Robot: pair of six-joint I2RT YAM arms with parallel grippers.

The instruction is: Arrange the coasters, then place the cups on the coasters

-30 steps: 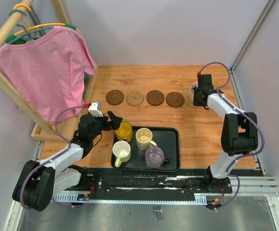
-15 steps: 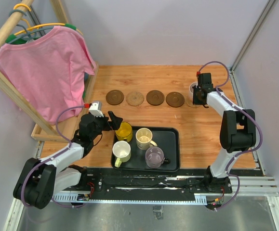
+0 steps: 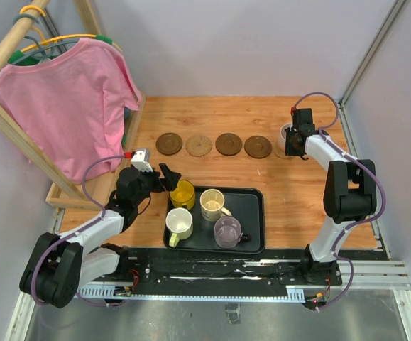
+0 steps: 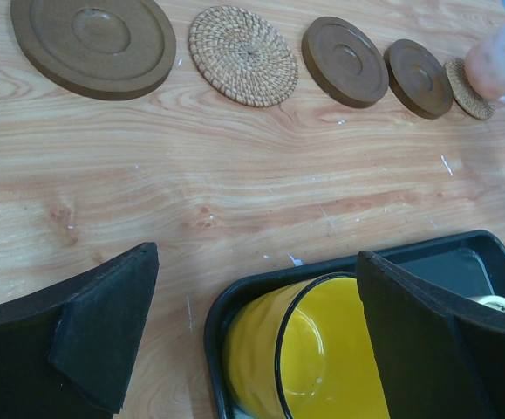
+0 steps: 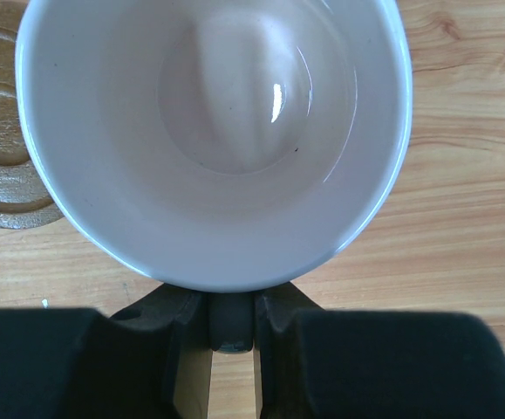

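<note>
Four coasters lie in a row: dark brown (image 3: 168,144), tan woven (image 3: 199,145), dark brown (image 3: 228,144) and dark brown (image 3: 258,147). A fifth, tan woven coaster (image 4: 467,90) peeks out under the pale pink cup (image 3: 287,133). My right gripper (image 5: 230,319) is shut on that cup's handle; whether the cup (image 5: 213,131) rests on the coaster I cannot tell. My left gripper (image 4: 261,336) stands open, near the yellow cup (image 4: 322,358) in the black tray (image 3: 251,199). The cream cup (image 3: 211,204), the white cup (image 3: 179,224) and the grey-purple cup (image 3: 227,231) also stand in the tray.
A wooden clothes rack with a pink shirt (image 3: 70,99) fills the left side, and its base frame (image 3: 84,190) runs close to my left arm. Grey walls close off the back and the right of the table.
My right gripper with the pink cup has shifted very slightly at the row's right end. The left arm and the cups in the tray have not moved.
</note>
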